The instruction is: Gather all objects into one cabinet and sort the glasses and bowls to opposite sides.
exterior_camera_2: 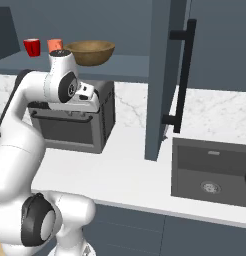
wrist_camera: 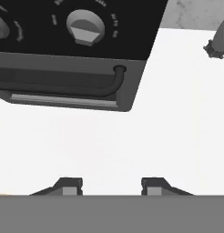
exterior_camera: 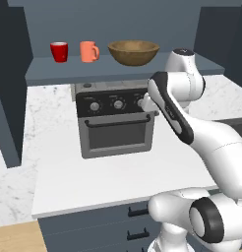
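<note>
Gripper [wrist_camera: 111, 186] hung empty, tips apart, pointing down at the counter [wrist_camera: 177, 127] just in front of the toaster oven [wrist_camera: 73, 54]. We judged the mugs and bowl [exterior_camera: 134, 51] lay above and beyond it on the cabinet shelf [exterior_camera: 118, 69]; bowl upright, round, no long axis.

on the flat shelf of the dark slate-blue wall cabinet [exterior_camera: 118, 69] stand, left to right, a small red mug [exterior_camera: 59, 51], an orange mug [exterior_camera: 88, 51] and a wide brown wooden bowl [exterior_camera: 134, 51], each apart from its neighbour. below the shelf a grey toaster oven [exterior_camera: 116, 123] sits on the white marble counter [exterior_camera: 69, 177]. right of the oven hangs the open cabinet door [exterior_camera_2: 162, 75], and beyond it a dark sink [exterior_camera_2: 210, 172] is sunk into the counter.
</note>
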Robot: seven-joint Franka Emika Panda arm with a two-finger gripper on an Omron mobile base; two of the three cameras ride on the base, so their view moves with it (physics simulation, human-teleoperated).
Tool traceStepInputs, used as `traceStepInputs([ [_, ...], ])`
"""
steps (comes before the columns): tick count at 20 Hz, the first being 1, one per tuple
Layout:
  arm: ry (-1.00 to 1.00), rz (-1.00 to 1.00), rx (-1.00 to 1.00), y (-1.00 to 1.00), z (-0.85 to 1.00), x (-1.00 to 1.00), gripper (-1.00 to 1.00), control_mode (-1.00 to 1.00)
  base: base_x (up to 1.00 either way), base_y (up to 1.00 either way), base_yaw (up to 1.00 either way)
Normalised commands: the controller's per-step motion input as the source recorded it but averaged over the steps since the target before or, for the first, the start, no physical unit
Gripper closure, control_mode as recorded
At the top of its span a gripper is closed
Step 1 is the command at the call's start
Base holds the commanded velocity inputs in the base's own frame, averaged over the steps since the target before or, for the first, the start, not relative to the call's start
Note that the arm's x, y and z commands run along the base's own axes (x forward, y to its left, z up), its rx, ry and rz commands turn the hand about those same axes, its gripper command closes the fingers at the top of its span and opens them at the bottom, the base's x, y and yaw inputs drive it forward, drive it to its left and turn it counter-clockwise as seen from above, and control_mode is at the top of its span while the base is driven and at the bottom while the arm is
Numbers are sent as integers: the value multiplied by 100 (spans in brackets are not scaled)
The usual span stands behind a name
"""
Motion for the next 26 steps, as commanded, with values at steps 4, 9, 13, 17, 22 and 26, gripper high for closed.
traceStepInputs([
  [4, 0, 0, 0, 0, 0, 0, -100, 100, 0, 0, 0],
  [9, 0, 0, 0, 0, 0, 0, -100, 100, 0, 0, 0],
  [13, 0, 0, 0, 0, 0, 0, -100, 100, 0, 0, 0],
  [17, 0, 0, 0, 0, 0, 0, -100, 100, -26, 0, 0],
  [22, 0, 0, 0, 0, 0, 0, -100, 100, -83, -1, 0],
  [26, 0, 0, 0, 0, 0, 0, -100, 100, -97, -4, 0],
])
